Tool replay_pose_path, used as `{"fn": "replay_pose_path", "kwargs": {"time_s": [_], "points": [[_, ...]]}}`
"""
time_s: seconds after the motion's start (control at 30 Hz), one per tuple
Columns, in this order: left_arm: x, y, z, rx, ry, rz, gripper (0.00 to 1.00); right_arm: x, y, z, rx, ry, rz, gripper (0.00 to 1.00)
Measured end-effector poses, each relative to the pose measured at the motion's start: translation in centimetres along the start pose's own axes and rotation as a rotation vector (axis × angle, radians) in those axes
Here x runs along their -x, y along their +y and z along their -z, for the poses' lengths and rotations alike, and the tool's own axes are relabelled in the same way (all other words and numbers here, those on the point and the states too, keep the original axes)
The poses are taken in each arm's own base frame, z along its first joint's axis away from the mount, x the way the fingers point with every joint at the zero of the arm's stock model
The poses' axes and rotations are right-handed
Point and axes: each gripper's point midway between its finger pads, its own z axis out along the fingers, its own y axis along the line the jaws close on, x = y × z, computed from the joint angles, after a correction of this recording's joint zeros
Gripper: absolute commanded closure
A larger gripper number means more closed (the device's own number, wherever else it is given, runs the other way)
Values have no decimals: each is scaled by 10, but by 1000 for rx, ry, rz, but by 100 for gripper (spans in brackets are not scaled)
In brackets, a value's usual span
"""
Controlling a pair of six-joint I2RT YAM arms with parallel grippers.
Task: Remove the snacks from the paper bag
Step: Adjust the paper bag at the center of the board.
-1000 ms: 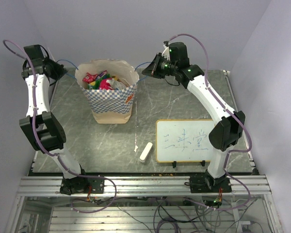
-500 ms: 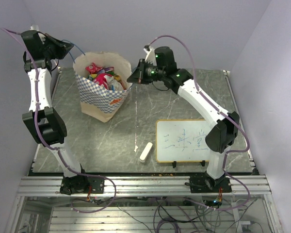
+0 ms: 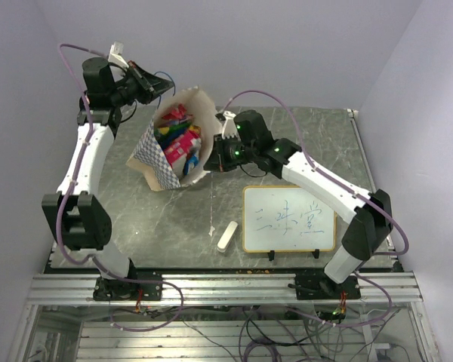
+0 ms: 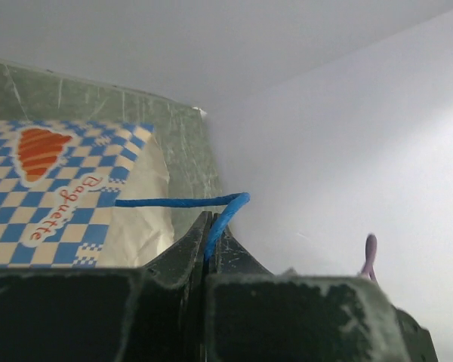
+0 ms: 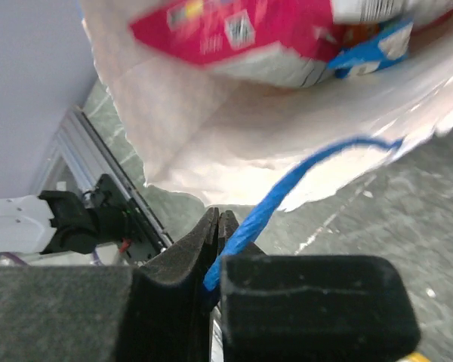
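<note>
The tan paper bag with a blue-and-white checkered band is tipped over toward the right, its mouth facing the right arm. Several glossy snacks, pink-red, yellow-green and blue, show inside its mouth; a pink-red packet fills the top of the right wrist view. My left gripper, raised at the back left, is shut on one blue cord handle. My right gripper, well above the table at the bag's mouth, is shut on the other blue cord handle.
A framed whiteboard with blue writing lies at the front right. A white eraser block lies left of it near the front edge. Purple walls close in behind and on both sides.
The bag has tipped from upright onto its side toward the right. My left gripper rose and swung right with its handle; my right gripper came down a little and moved forward with the other handle.
</note>
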Motion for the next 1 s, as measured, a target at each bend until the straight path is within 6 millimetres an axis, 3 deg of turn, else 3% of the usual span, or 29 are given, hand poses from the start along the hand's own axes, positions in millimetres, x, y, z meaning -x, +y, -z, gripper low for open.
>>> {"fn": "replay_pose_path", "kwargs": {"time_s": [0.17,0.37,0.47,0.8,0.93,1.0], "points": [[-11,-19,25,-19,-13,-48,93,-1,-18,16,-106,-14,23,98],[-15,-20,28,-20,2,-67,93,-2,-23,20,-140,-5,56,100],[-18,-18,29,-16,17,-72,93,-5,-9,17,-105,-6,101,100],[-28,-17,35,-3,46,-61,93,-37,70,4,49,48,360,100],[-37,-15,44,16,59,-53,93,-39,80,5,46,43,423,85],[-40,-15,47,22,64,-51,93,-34,77,7,19,35,449,72]]}}
